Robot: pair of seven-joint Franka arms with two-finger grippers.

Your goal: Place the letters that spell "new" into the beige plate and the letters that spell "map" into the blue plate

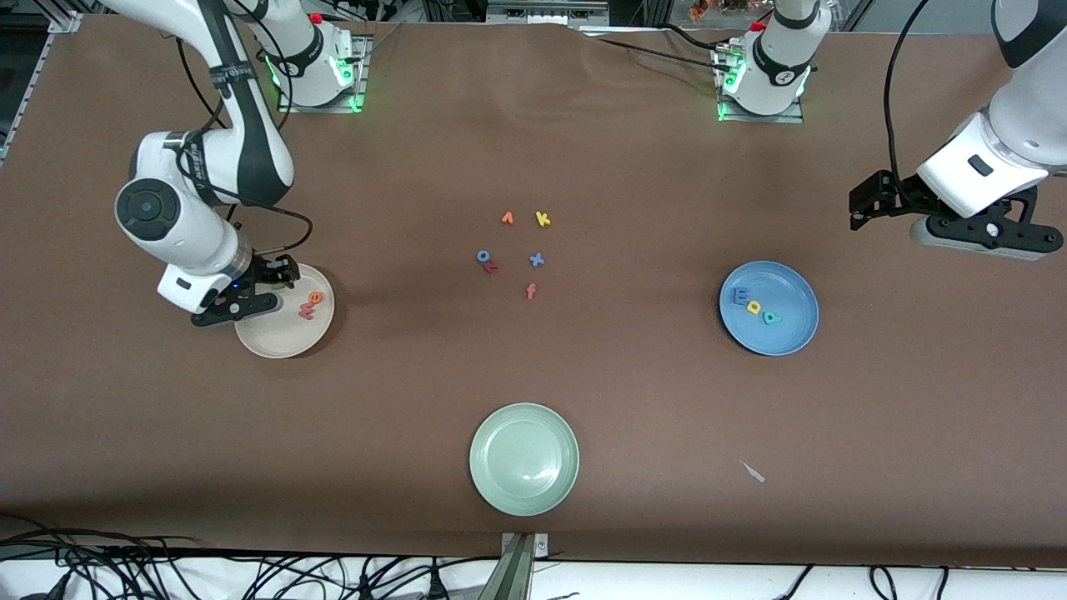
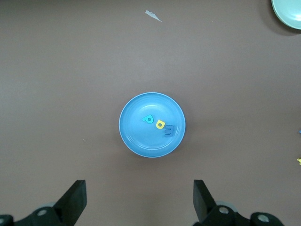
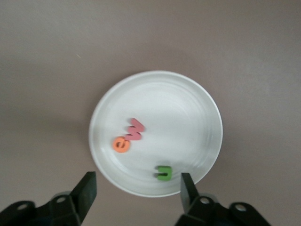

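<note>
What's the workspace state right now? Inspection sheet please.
Surface: brown table.
Job's things: green n, orange e, pink w in beige plate; blue m, yellow a, teal p in blue plate.
Clutter: six spare letters mid-table; green plate; pale scrap.
Grippers: right gripper open over beige plate; left gripper open, waiting near blue plate.
Cables: bundle under table's camera-side edge.
Surroundings: metal frame and equipment beyond table's far edge.
</note>
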